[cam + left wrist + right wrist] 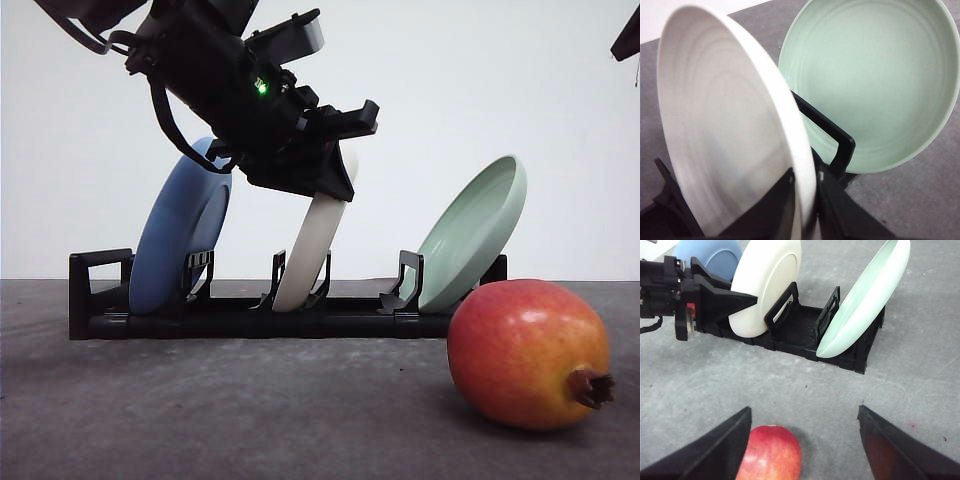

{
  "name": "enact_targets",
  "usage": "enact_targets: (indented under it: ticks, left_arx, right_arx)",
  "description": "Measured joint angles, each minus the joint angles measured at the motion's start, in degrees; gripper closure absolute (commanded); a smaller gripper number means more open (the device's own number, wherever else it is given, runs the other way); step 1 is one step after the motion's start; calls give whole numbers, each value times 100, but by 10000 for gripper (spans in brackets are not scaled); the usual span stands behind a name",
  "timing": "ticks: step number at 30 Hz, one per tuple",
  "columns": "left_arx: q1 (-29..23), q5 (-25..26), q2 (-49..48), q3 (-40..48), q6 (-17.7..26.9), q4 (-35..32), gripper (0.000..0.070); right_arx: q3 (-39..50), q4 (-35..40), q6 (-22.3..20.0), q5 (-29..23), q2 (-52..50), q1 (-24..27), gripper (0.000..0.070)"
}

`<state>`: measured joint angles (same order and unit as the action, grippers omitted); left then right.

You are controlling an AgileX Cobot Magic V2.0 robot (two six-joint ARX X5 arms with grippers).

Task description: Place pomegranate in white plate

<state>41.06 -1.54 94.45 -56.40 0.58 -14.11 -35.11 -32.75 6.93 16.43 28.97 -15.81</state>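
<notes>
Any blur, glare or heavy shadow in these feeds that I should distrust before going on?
Left wrist view: the white plate is close and soft, with a grey smear across its face. Front view: the left gripper is a dark silhouette against the bright wall, while the pomegranate is sharp. Right wrist view: evenly lit, right gripper's fingers blurred.

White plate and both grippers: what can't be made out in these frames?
- Front view: the left gripper covers the upper rim of the white plate; its foot shows in front of the rack.
- Left wrist view: the fingers straddle the plate rim, but contact is blurred, so the grip is unclear.
- Right wrist view: the open right gripper is cut off by the frame edge, and the pomegranate is partly hidden by a finger and that edge.
</notes>
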Motion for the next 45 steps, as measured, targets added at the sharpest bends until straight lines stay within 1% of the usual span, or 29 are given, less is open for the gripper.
enact_targets:
  ticks: [4,9,14,22,29,34,37,41,43,45]
  left_arx:
    - [1,26,0,0,-370,-1,700]
    - [4,23,-6,-1,-712,-31,700]
    - [4,11,-192,-1,-867,53,700]
    - [4,41,-923,-1,-941,95,700]
    - [10,427,-1726,-2,-1222,645,698]
    - [145,473,-2349,9,-1317,1149,697]
    - [307,476,-2779,261,-1365,1128,697]
    - [510,458,-3418,984,-1446,1006,697]
    - [605,349,-3701,1355,-1536,961,697]
    - [708,129,-4002,1675,-1599,1014,697]
  right_arx:
    - [0,0,0,0,0,0,271]
    - [0,0,-1,0,0,0,271]
    - [0,0,-1,0,0,0,271]
    - [0,0,-1,0,0,0,271]
    - [0,0,-1,-1,0,0,271]
    - [0,0,-1,0,0,0,271]
    - [0,0,-1,0,0,0,271]
    - [0,0,-1,0,0,0,271]
    - [1,0,-1,0,0,0,271]
    - [0,0,-1,-1,0,0,271]
